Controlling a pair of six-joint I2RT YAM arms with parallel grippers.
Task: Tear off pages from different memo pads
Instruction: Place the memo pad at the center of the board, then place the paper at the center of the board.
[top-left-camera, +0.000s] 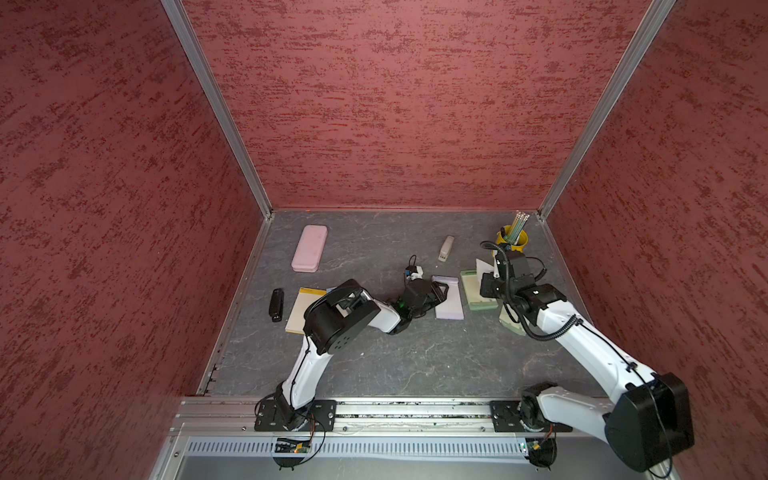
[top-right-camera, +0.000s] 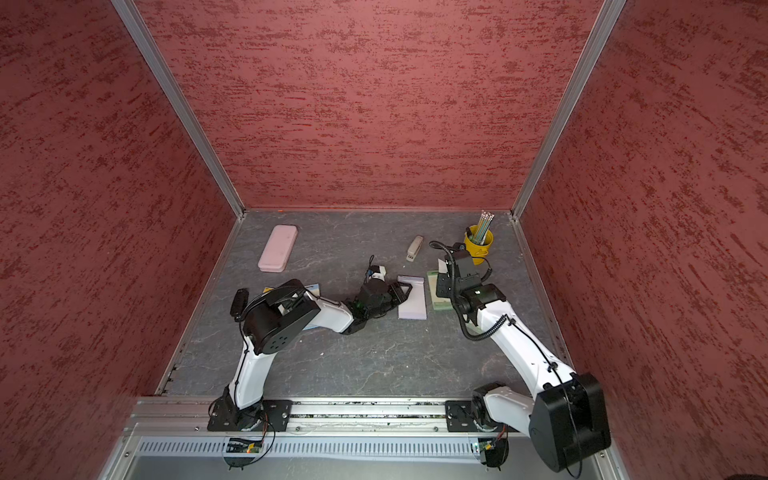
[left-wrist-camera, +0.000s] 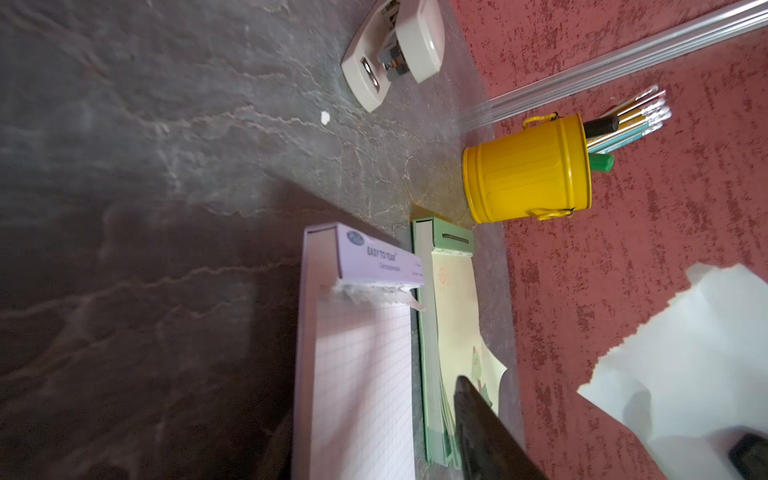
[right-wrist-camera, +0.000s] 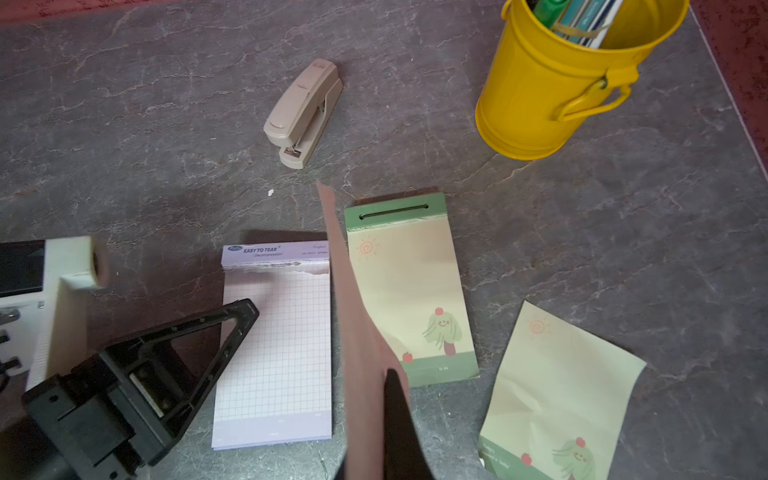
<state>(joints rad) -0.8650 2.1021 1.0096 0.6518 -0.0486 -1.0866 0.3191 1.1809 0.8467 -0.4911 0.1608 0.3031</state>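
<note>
My left gripper (top-left-camera: 442, 292) hangs open low over the lilac memo pad (top-left-camera: 451, 301), its fingers (left-wrist-camera: 478, 415) straddling the grid page. The pad's torn stub edge shows under its lilac strip (right-wrist-camera: 274, 253). My right gripper (right-wrist-camera: 386, 374) is shut on a loose pale page (top-left-camera: 483, 267), held upright above the green-strip pad (right-wrist-camera: 409, 291). Another loose pale green page (right-wrist-camera: 557, 395) lies on the table beside that pad. The yellow-strip pad (top-left-camera: 300, 309) lies at the left, and the left arm partly hides a blue-edged one (top-right-camera: 313, 288).
A pink case (top-left-camera: 309, 248) lies at the back left and a beige stapler (top-left-camera: 446, 248) behind the pads. A yellow bucket of pencils (top-left-camera: 512, 239) stands in the back right corner. A black oblong object (top-left-camera: 276, 304) lies left of the yellow-strip pad.
</note>
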